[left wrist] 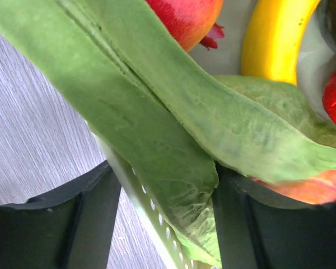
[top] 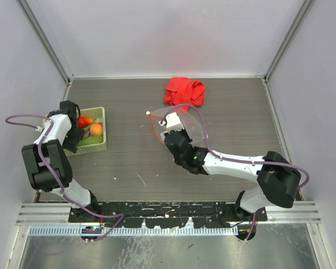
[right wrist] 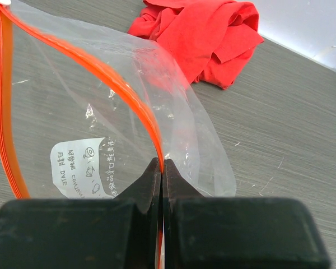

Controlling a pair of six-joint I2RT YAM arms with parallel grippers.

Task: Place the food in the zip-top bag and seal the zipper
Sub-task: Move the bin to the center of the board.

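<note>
The food lies in a pale green basket at the left: an orange piece and a red piece. My left gripper is down at the basket, open. In the left wrist view its jaws straddle the basket wall and the end of a green pod. A second pod, the yellow banana and red pieces lie beyond. My right gripper is shut on the red-orange zipper of the clear zip-top bag, holding its mouth open.
A crumpled red cloth lies on the table behind the bag. Grey walls close in the table at the back and on both sides.
</note>
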